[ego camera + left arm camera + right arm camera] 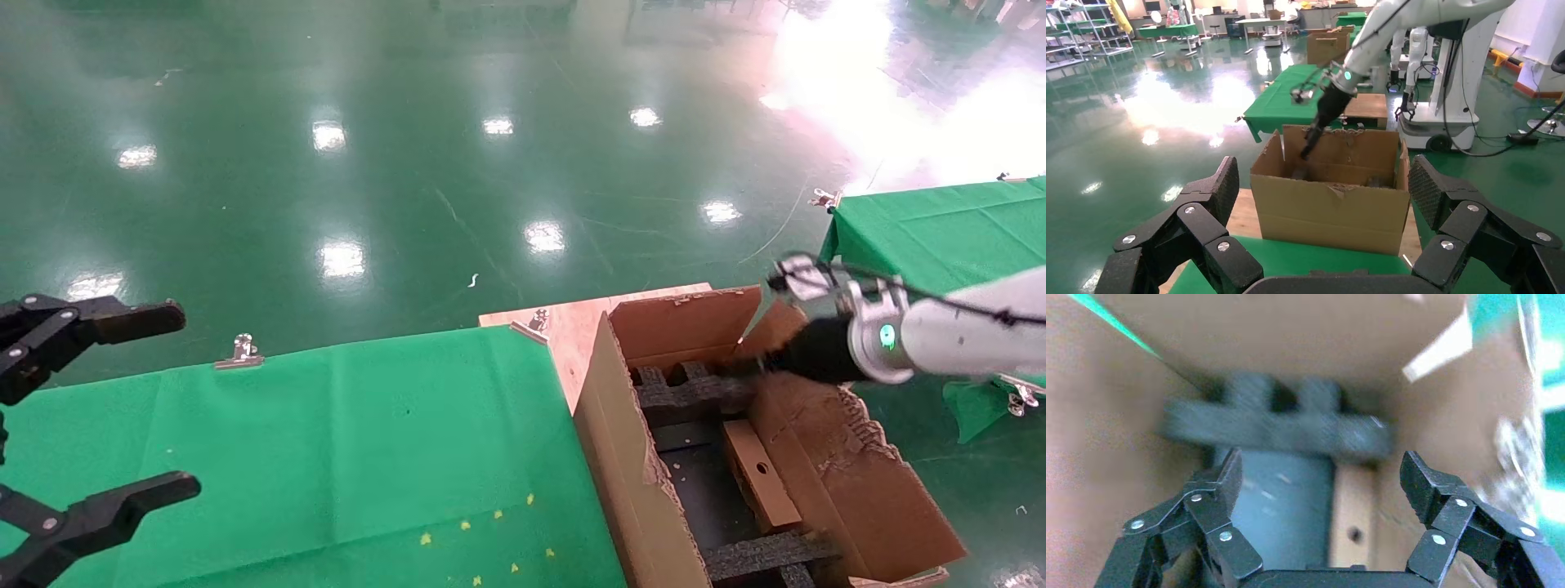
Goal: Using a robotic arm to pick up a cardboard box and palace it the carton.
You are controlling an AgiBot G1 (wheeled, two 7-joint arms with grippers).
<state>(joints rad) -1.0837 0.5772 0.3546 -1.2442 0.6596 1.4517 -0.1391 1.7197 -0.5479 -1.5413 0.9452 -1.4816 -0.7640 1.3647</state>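
Note:
The robotic arm, white with a teal ring, reaches from the right into the carton. Its right gripper is open and empty near the carton's far end, above the black foam insert. The cardboard box, flat with a small round hole, lies inside the carton against its right wall. In the right wrist view the box sits below and apart from the open gripper. My left gripper is open and empty over the green table at far left, also shown in its wrist view.
The carton stands on a wooden board beside the green-clothed table. A second foam insert fills the carton's near end. Another green table stands at right. A metal clip holds the cloth.

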